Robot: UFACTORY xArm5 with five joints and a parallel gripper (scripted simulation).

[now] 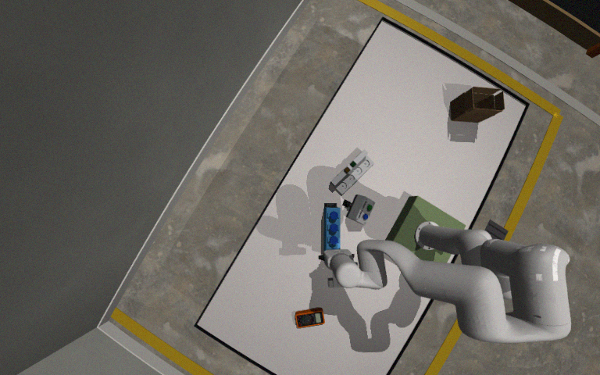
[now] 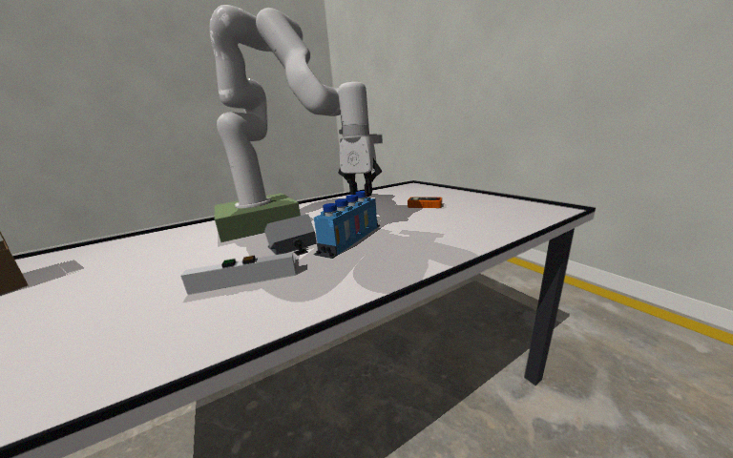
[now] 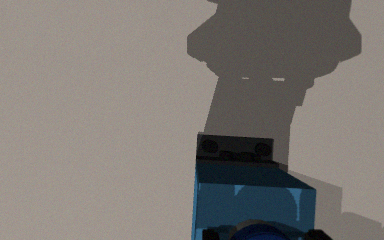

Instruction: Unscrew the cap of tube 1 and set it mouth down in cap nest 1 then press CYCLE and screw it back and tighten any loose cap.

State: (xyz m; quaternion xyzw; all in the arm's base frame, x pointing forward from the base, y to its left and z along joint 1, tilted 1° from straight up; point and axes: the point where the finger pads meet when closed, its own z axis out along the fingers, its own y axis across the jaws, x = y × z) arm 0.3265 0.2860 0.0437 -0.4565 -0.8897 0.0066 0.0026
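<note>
The blue decapping station (image 1: 330, 229) stands mid-table with four blue-capped tubes; it also shows in the side view (image 2: 345, 223) and the wrist view (image 3: 252, 205). Three caps show from above; the cap of tube 1 (image 2: 361, 194) is hidden under my wrist there. My gripper (image 2: 361, 189) points straight down over tube 1, at the end nearest the orange meter. Its fingers stand open around the cap (image 3: 262, 233), a little apart from its sides. The cap tray (image 1: 351, 172) lies beyond, nests empty, and both lamps (image 2: 238, 260) are dark. The key housing (image 1: 360, 208) carries the blue key (image 1: 365, 216) and the green key (image 1: 369, 206).
An orange meter (image 1: 309, 317) lies near the table's end beyond the station. A brown cardboard box (image 1: 476, 104) stands at the far corner. The arm's green pedestal (image 1: 424, 225) sits beside the key housing.
</note>
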